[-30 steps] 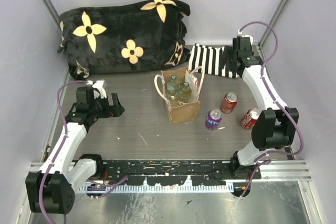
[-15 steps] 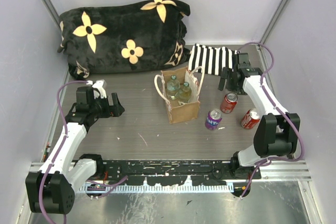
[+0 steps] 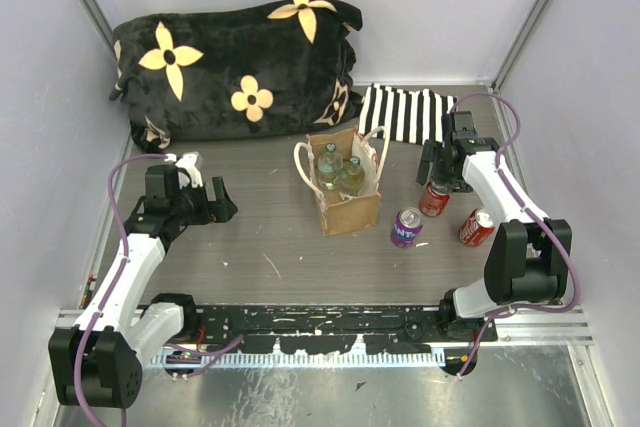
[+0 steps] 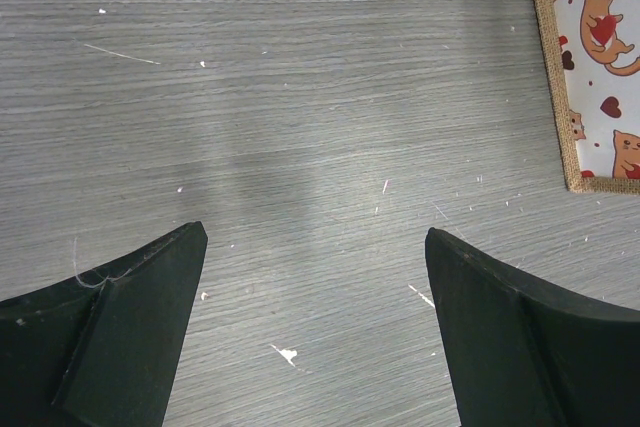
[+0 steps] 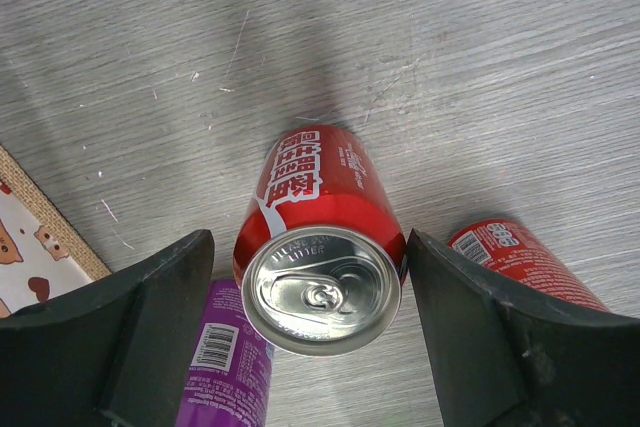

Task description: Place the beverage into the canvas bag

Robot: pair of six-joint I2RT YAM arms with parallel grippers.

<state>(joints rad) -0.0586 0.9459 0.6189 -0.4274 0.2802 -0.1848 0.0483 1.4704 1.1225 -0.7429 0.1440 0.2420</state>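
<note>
The tan canvas bag point(image 3: 348, 185) with cream handles stands upright mid-table and holds two green bottles point(image 3: 340, 171). An upright red can point(image 3: 434, 199) stands to its right. My right gripper point(image 3: 441, 161) hovers open over this red can point(image 5: 322, 247), one finger on each side of it, not touching. A purple can point(image 3: 406, 227) stands nearer and also shows in the right wrist view point(image 5: 222, 367). Another red can point(image 3: 476, 226) stands at the right and shows in the right wrist view point(image 5: 525, 262). My left gripper point(image 3: 222, 202) is open and empty over bare table, left of the bag point(image 4: 590, 67).
A black blanket with yellow flowers point(image 3: 235, 67) lies along the back. A black-and-white striped cloth point(image 3: 405, 112) lies behind the right gripper. Walls close in on the left and right sides of the grey wood table point(image 3: 270, 247).
My right arm has swung from over the striped cloth forward and down to above the upright red can. The left arm has not moved.
</note>
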